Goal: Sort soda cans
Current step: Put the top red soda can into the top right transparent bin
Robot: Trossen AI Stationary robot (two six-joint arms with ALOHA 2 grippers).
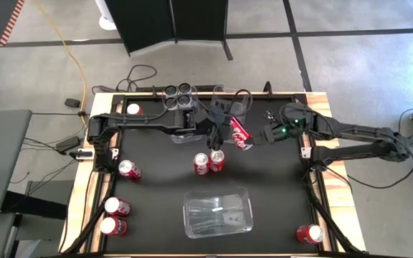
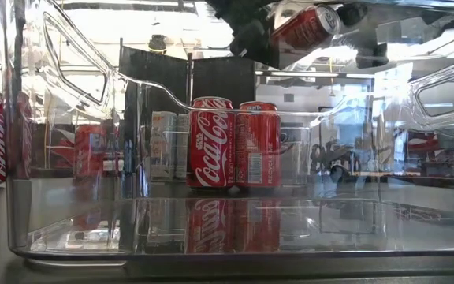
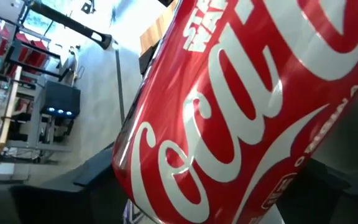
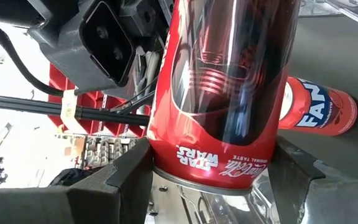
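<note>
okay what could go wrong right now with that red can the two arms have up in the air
1. The red cola can hangs tilted between the right gripper, clamped on it, and the left gripper; a mistimed handover could drop it.
2. Two upright red cans stand almost below; a fall could topple them.

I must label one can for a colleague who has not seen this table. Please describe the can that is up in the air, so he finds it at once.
Look at the far middle of the black table, where both dark arms meet. There a red cylindrical soda can hangs tilted above the surface, between the left gripper and the right gripper. Every other red can stands upright on the table; only this one is lifted.
</note>
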